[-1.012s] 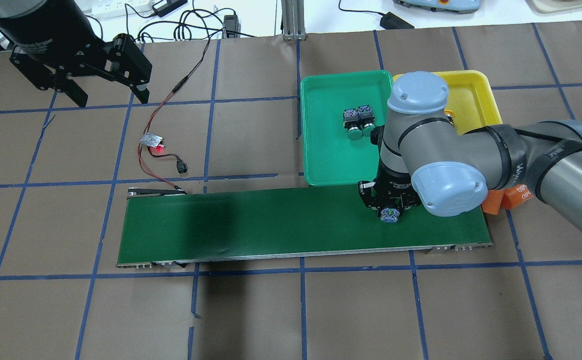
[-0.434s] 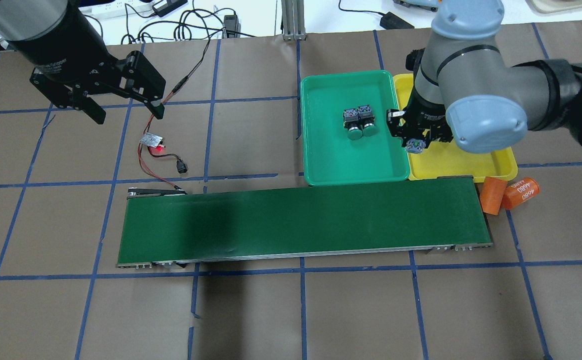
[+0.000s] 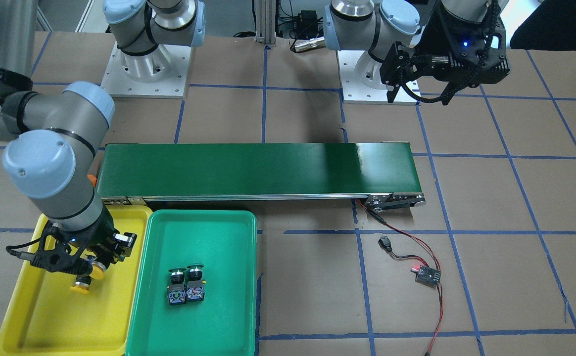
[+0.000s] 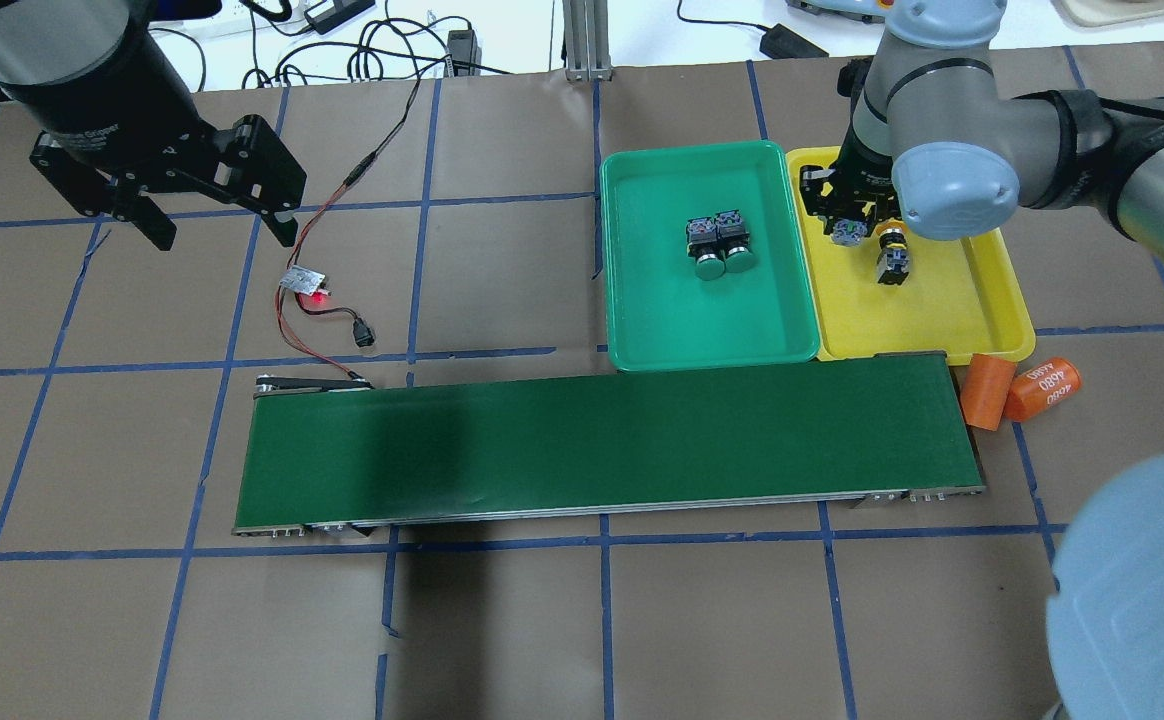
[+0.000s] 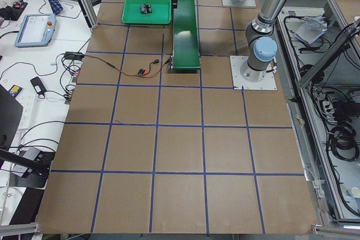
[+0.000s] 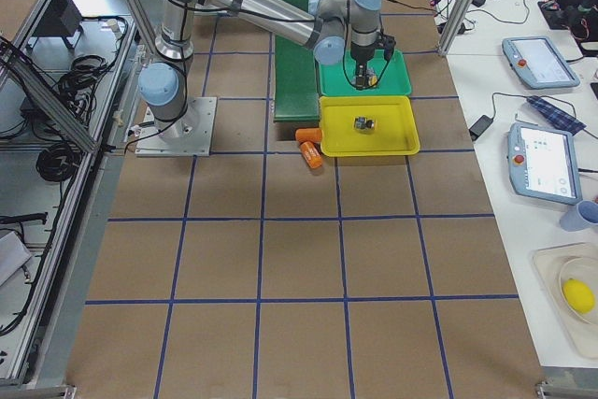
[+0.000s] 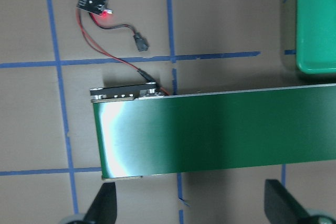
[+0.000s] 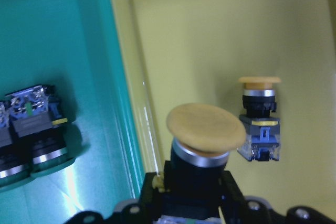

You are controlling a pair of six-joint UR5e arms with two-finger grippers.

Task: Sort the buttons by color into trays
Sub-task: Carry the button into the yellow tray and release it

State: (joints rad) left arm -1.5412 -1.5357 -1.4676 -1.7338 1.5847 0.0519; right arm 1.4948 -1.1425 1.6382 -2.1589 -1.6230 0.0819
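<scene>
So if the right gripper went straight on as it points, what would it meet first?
Probably the bare floor of the yellow tray, reached first by the cap of the button the right gripper holds; the other yellow button lies aside.

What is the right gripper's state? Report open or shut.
Shut: wrist view shows the right gripper clamping a yellow button over the yellow tray.

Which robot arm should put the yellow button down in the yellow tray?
Right. The right gripper holds the yellow button over the yellow tray. The left gripper hangs open, far away near the circuit board.
</scene>
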